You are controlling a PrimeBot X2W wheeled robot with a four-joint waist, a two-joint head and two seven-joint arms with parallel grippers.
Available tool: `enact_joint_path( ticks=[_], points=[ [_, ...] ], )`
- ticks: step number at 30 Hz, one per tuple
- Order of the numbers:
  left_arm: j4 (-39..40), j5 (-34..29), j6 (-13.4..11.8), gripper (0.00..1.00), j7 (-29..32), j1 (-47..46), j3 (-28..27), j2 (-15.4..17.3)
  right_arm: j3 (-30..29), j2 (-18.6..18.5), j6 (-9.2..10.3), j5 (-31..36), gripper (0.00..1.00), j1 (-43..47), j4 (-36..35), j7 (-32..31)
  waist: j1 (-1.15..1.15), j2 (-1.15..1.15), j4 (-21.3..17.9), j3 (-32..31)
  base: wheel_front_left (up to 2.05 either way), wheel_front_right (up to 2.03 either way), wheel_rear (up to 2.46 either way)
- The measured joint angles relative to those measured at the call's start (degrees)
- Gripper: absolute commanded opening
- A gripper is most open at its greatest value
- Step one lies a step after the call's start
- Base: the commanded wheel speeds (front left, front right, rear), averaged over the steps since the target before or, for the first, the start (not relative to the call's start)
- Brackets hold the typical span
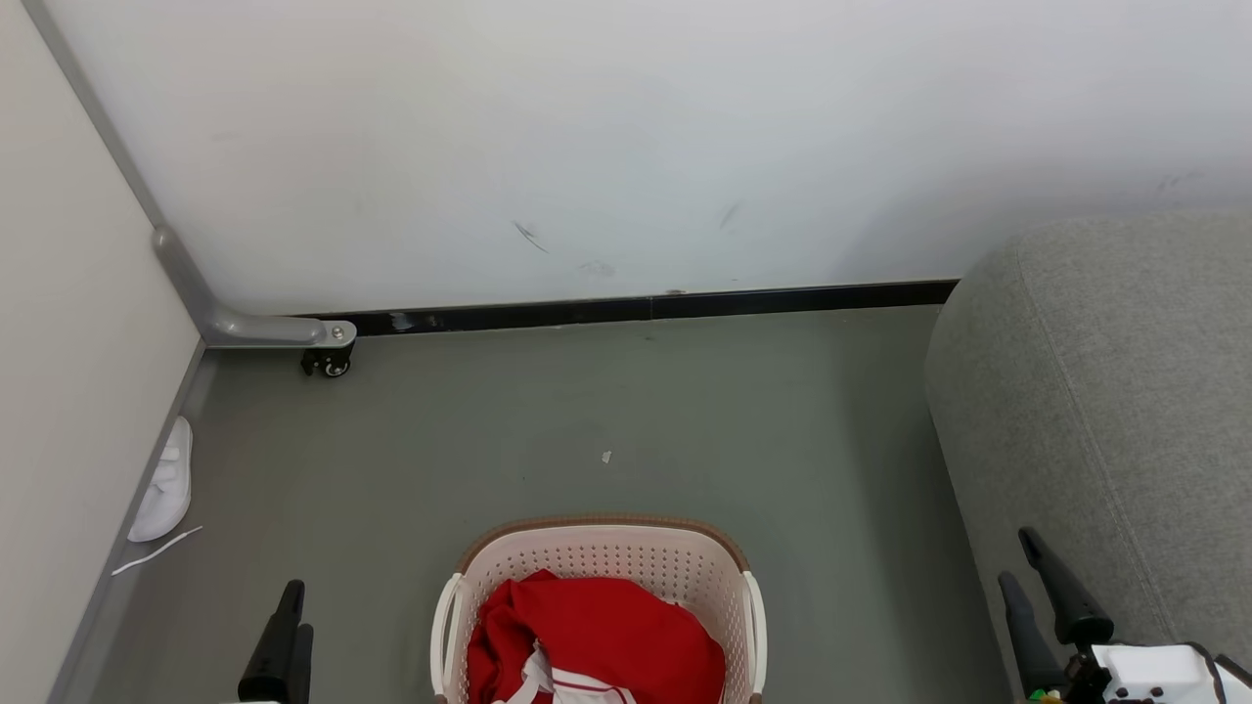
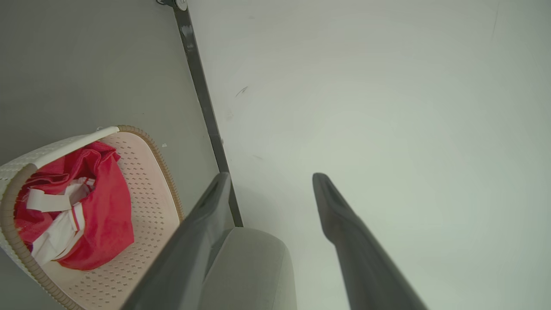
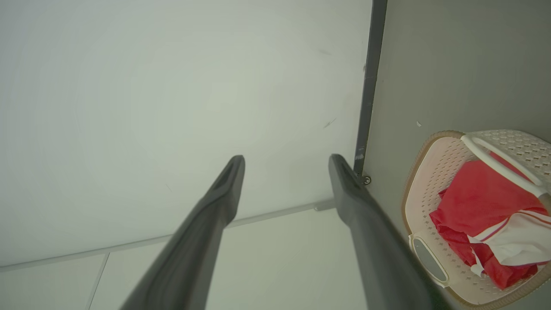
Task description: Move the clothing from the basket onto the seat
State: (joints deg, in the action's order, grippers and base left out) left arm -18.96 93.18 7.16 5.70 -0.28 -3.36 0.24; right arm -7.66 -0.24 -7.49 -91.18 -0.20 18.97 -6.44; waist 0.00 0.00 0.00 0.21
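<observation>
Cream-white perforated plastic laundry basket (image 1: 606, 526) w/ brown woven-look rim sits on the grey floor (image 1: 606, 411) right in front of the robot, btwn its two arms. Bright red soft-fabric clothing (image 1: 606, 631) w/ white stripe trim is bunched up inside the basket. Big grey fabric-upholstered seat (image 1: 1105, 391), a sofa w/ rounded edge & stitched seam, stands on the robot's right, apart from the basket, its far end by the white wall (image 1: 626, 127). Left gripper (image 2: 271, 176): long dark fingers spread wide, holding nothing, off to the basket's side. Right gripper (image 3: 287, 158): fingers likewise wide apart, empty, just by the sofa's front edge. White shoe (image 1: 164, 484) lies on the floor at far left against a pale panel (image 1: 68, 391), lace trailing.
</observation>
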Motion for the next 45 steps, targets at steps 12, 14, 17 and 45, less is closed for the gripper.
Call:
enact_joint_path(
  ticks=[12, 14, 17, 45],
  points=[
    [1.9, -0.9, 0.0, 1.0, -1.2, 0.0, 0.2, 0.2, 2.4, -0.1, 0.0, 1.4, 1.0, 0.0, -2.3, 2.7, 0.02, 0.0, 0.0, 0.1, 0.0, 0.0, 0.0],
    [2.3, -1.6, 0.0, 1.0, -1.3, 0.0, 0.2, 0.3, 2.8, -0.1, 0.0, 2.2, 1.0, 0.0, -2.7, 3.0, 0.05, 0.0, -0.1, 0.1, 0.0, 0.0, 0.0],
    [2.9, -2.6, 0.0, 1.0, -1.9, 0.0, 0.3, 0.5, 3.3, -0.3, 0.01, 4.0, 1.0, 0.0, -3.5, 3.9, 0.14, 0.0, -0.1, 0.1, 0.0, 0.0, 0.0],
    [5.2, -16.2, 0.0, 1.0, -8.9, 1.4, 2.8, 5.8, 6.5, -1.5, 0.0, 26.7, 1.0, 0.6, -9.2, 9.6, 0.98, 0.0, -0.1, -0.5, 0.0, 0.0, 0.0]
  ],
)
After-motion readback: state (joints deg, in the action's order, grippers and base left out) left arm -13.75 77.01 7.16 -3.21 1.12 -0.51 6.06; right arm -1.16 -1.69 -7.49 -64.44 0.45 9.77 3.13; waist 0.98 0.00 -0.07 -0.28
